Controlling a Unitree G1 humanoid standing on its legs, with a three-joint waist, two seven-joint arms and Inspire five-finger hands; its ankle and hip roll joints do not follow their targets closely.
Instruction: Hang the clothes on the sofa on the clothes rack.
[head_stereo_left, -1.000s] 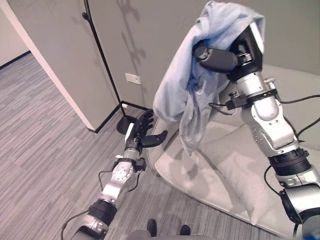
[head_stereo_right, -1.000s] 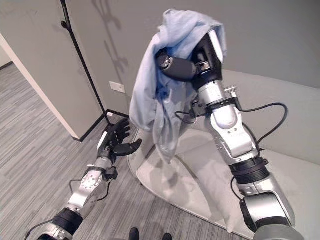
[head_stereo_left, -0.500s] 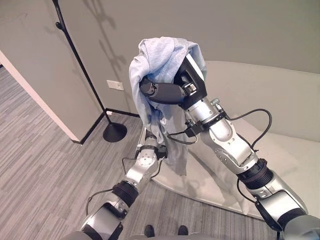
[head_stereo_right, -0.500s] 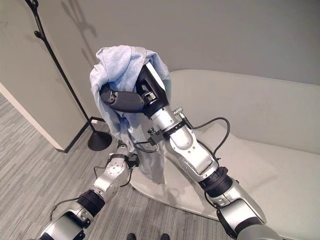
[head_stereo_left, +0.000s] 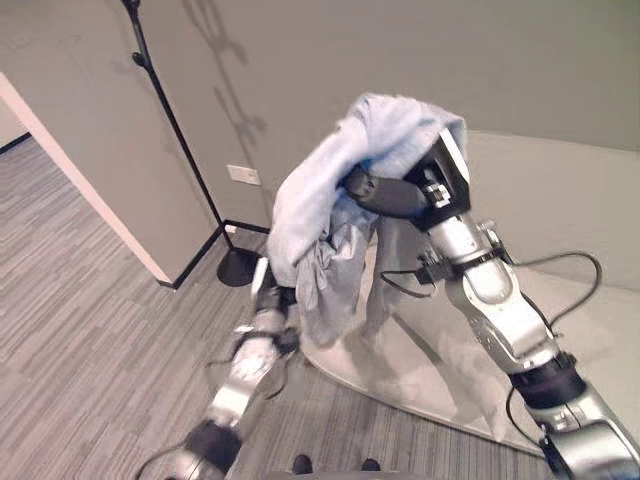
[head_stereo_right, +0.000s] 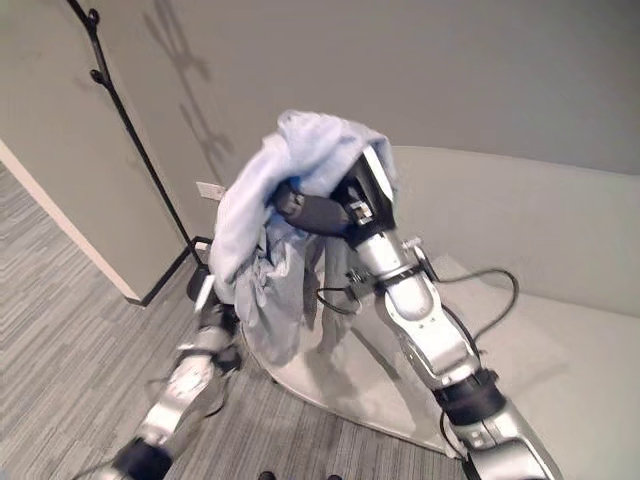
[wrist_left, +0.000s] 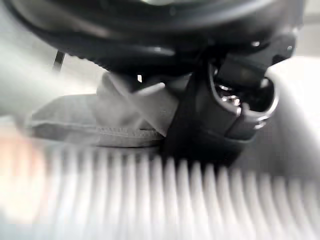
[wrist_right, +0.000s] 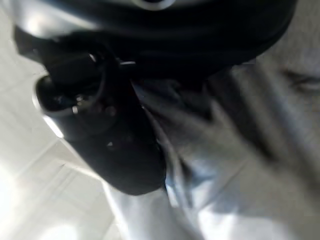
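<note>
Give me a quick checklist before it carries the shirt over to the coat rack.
1. Right robot hand grips the light blue garment: ok, thumb curled against cloth draped over the hand.
2. Garment lifted off the sofa: ok, it hangs in the air.
3. Clothes rack in sight: ok, pole and base stand by the wall, apart from the garment.
4. Left robot hand holding the hem: cannot tell, its fingers are behind the cloth.
5. Garment spread for hanging: not ok, bunched.

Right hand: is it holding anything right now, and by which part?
Yes. The right hand holds the light blue garment, bunched over its fingers near the top; the rest hangs down. The exact part gripped cannot be told.
</note>
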